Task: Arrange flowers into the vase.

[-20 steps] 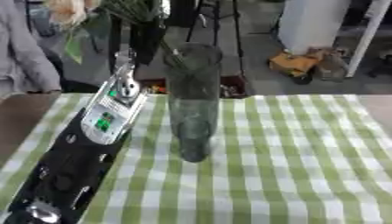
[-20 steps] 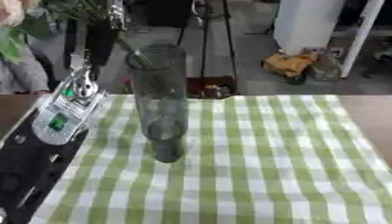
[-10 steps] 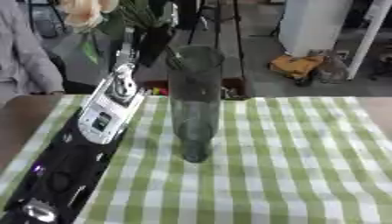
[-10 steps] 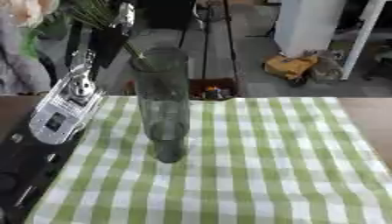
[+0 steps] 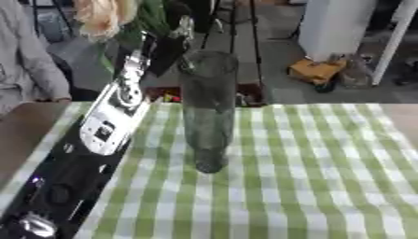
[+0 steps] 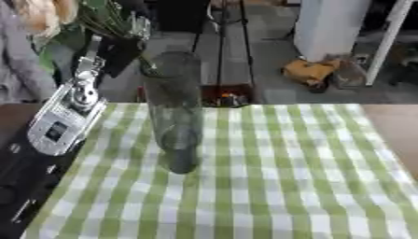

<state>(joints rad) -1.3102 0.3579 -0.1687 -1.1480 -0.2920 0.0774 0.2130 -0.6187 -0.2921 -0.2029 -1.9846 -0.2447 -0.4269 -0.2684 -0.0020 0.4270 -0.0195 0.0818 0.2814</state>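
The left hand (image 5: 167, 49) holds a flower (image 5: 102, 16) just up and left of the vase (image 5: 208, 107); its stem could tip the vase over.

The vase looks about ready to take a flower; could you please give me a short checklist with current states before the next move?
1. Vase upright on the checked cloth: ok.
2. Vase mouth open, nothing visibly blocking it: ok.
3. Flower held up by the left hand: ok; the grip itself: cannot tell.
4. Stem end lined up over the vase mouth: cannot tell; the greenery sits left of and behind the rim.
5. Right hand ready to steady the vase: not ok, it shows in neither view.
6. Cloth around the vase base free of other items: ok.
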